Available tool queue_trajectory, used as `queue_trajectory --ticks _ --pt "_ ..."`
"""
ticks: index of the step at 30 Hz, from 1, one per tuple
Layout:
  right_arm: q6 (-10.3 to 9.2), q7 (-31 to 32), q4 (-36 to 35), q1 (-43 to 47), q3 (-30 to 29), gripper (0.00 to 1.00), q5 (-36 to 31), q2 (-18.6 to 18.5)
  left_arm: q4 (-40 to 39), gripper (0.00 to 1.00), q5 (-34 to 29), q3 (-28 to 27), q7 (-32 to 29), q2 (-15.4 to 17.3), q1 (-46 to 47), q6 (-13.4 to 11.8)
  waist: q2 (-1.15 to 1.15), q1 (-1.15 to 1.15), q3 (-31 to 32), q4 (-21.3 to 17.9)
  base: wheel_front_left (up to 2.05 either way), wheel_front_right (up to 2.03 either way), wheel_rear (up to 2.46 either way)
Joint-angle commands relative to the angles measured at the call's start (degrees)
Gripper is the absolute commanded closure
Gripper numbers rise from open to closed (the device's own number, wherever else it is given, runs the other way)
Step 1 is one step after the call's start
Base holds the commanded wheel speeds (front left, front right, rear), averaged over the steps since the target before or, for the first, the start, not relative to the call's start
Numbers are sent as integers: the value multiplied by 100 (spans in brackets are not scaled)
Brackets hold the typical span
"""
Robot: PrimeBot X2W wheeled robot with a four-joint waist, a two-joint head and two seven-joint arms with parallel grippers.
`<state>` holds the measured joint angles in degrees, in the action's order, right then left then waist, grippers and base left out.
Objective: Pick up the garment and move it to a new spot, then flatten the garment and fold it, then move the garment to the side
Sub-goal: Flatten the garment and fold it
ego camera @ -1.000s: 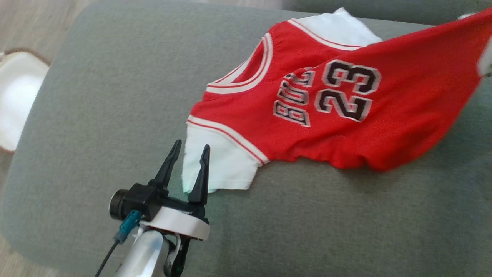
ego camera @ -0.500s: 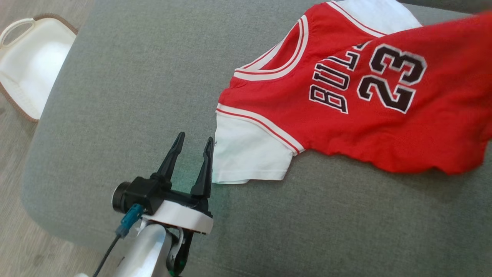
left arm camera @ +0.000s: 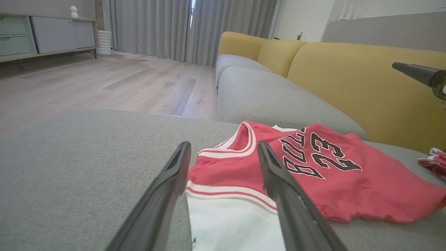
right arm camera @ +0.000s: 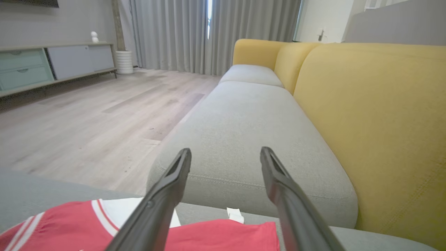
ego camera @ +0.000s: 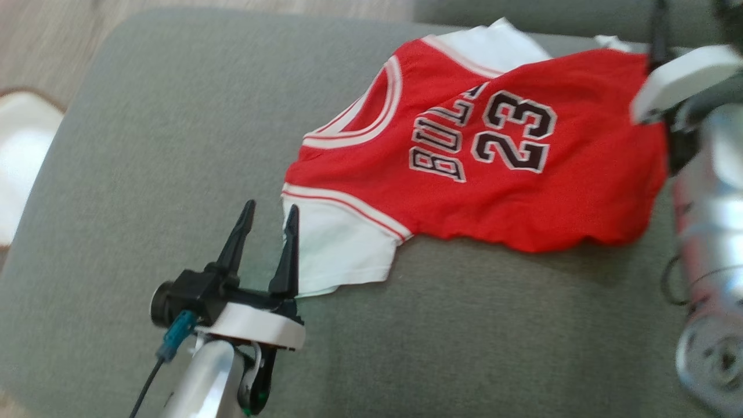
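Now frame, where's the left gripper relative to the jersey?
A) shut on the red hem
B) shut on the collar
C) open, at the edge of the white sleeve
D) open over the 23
C: the left gripper has its fingers spread apart at the edge of the white sleeve of the jersey, with nothing pinched between them.

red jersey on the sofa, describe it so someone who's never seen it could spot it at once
Find the grey seat cushion by the yellow backrest. The jersey lies spread on it: red, white sleeves, and a black 23 outlined in white that nothing nearby has.
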<state>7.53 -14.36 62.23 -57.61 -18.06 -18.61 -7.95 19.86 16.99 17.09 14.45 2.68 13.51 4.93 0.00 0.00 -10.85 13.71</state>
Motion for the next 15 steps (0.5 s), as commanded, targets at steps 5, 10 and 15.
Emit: queue_trajectory --ticks 5,10,15 --pt "-4 -61 -937 745 669 0 798 369 -159 0 -92 -293 55 37 -94 -45 0 0 519 -425 0 0 0" --pt "-4 -62 -1819 1958 1346 0 1541 486 -134 0 -116 -381 55 35 -304 -73 0 0 879 -658 0 0 0" --pt "-4 -63 -2435 3099 1874 0 2088 504 -133 0 -135 -434 55 33 -512 -89 0 0 1126 -855 0 0 0"
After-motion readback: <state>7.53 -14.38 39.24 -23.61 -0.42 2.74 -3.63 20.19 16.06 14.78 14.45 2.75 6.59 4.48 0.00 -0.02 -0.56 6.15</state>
